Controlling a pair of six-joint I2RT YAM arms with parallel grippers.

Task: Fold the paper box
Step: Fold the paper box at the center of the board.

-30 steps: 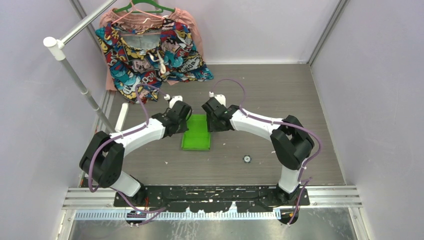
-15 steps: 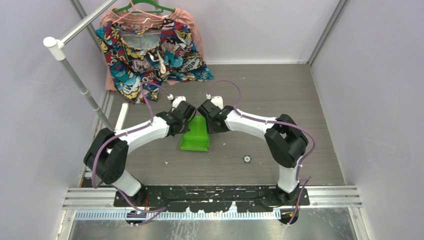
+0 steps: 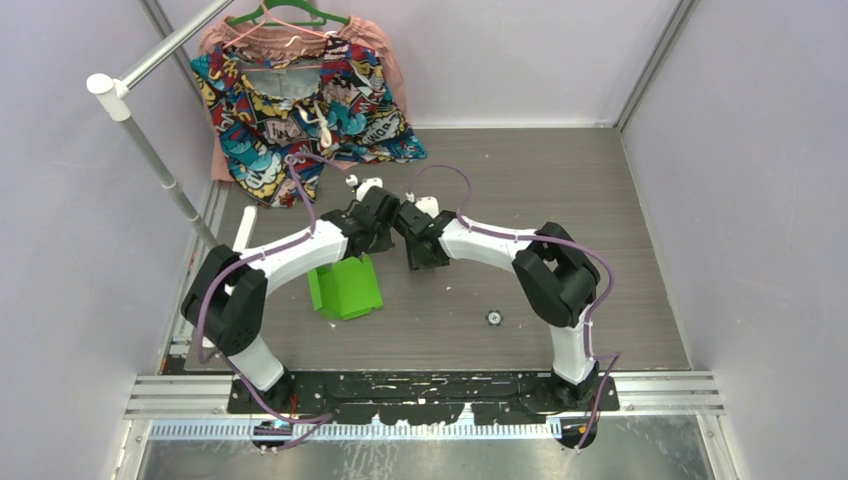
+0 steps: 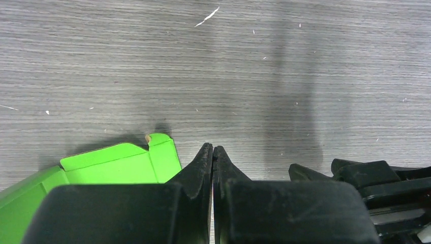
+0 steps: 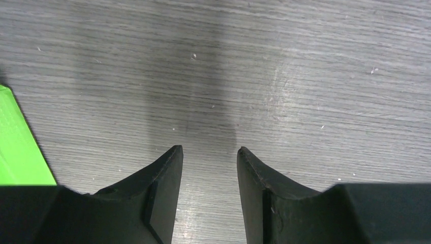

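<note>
Top external view: a colourful patterned garment (image 3: 300, 100) hangs at the far left, and nearer, the bright lime-green card paper box (image 3: 345, 288) lies partly folded on the grey wood-grain table (image 3: 560, 180), beside the left forearm and gripped by neither arm. Left wrist view: the left gripper (image 4: 212, 151) is clenched, its black fingertips meeting with nothing between them, a green flap just to their left. Right wrist view: the right gripper (image 5: 208, 152) is released, jaws apart over the table and empty, with the box's edge at the left border.
</note>
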